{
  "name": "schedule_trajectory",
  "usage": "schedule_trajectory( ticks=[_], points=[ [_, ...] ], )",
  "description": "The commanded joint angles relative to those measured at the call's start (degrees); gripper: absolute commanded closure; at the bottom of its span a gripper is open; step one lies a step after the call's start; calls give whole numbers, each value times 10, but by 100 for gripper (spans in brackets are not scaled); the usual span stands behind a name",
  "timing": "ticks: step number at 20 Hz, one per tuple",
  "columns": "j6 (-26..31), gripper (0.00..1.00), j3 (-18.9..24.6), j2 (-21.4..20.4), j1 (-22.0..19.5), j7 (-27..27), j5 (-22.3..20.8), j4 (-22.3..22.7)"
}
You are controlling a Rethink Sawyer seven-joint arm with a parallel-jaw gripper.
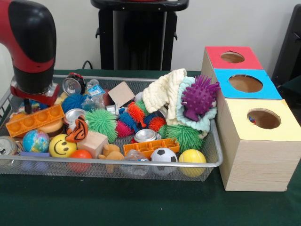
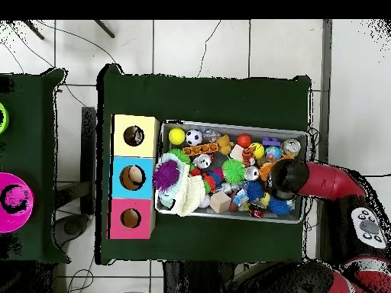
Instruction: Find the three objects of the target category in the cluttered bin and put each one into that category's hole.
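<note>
From the front we see the mesh bin (image 1: 212, 162) packed with toys; a wrapper (image 1: 95, 89) lies at its far edge. Beside it, the yellow hole (image 1: 264, 118). Our gripper (image 1: 29, 105) hangs tilted over the orange brick (image 1: 35, 120); we cannot tell its grip.

tool (image 1: 28, 106) tips hidden behind orange block (image 1: 35, 120)

Table (image 1: 141, 207) covered in dark green cloth. Wire mesh bin (image 1: 214, 157) sits on it, heaped with toys. Row of three wooden boxes (image 1: 254, 160) stands just beside bin's end, tops yellow, blue, red, each with round hole.
</note>
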Motion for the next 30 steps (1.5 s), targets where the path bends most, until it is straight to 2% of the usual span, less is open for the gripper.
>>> schedule_trajectory(
  ticks=[1, 4, 12, 19, 30],
  points=[
    [22, 0, 53, -35, 10, -77, -13, -5],
    [41, 0, 45, -36, 15, -74, -16, 0],
    [92, 0, 22, 2, 24, -47, -17, -4],
    [70, 0, 13, 18, 23, -37, -30, -14],
    [88, 0, -1, 26, 30, -51, -53, -84]
  ],
)
